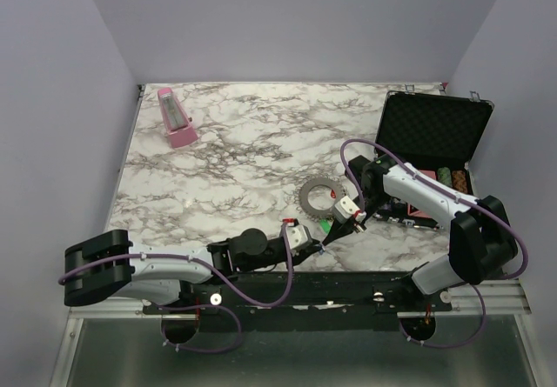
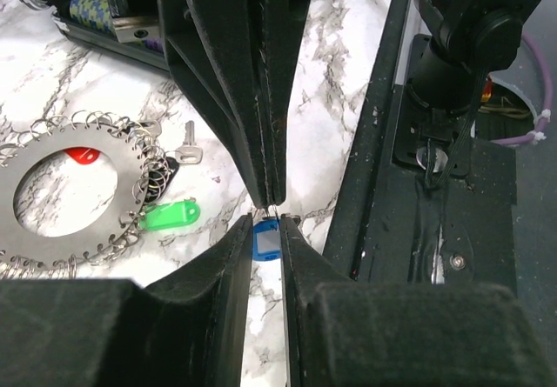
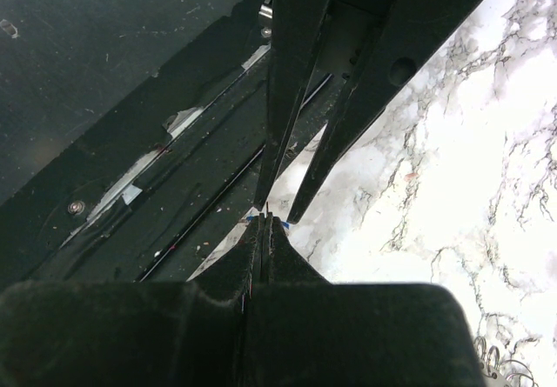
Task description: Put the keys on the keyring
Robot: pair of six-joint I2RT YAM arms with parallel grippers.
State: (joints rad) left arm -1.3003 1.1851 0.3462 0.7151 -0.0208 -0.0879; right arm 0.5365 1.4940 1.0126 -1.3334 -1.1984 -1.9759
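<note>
Slightly open around the blue key's plastic head, the left fingers (image 2: pixel 228 265) are not yet clamped on it, well above the desk (image 1: pixel 235 152), right at the near edge. The right fingers (image 2: pixel 244 100) come in from 12 o'clock in the left wrist view, pressed fully together, with their tips meeting just above that blue head. Whether they are pinching the key's metal end or a small loop, I can't tell; it's too fine to see.

Now the keyring (image 2: pixel 70 243): it lies flat on the desk at about 9 o'clock from the blue key, a little apart from it, with small wire loops bunched along its toothed rim. The green key (image 2: pixel 170 215) sits at the ring's 4 o'clock, touching or nearly touching the rim. A bare silver key (image 2: pixel 187 148) lies at 2 o'clock just beside the loops, and a red key (image 2: pixel 83 154) shows through the hole. Hooked on or just lying there? The pictures don't settle it.

So, my read on progress: the blue key is clearly not on the ring yet. It needs carrying across and threading onto a loop, and the other keys may need it too. Plenty left.
</note>
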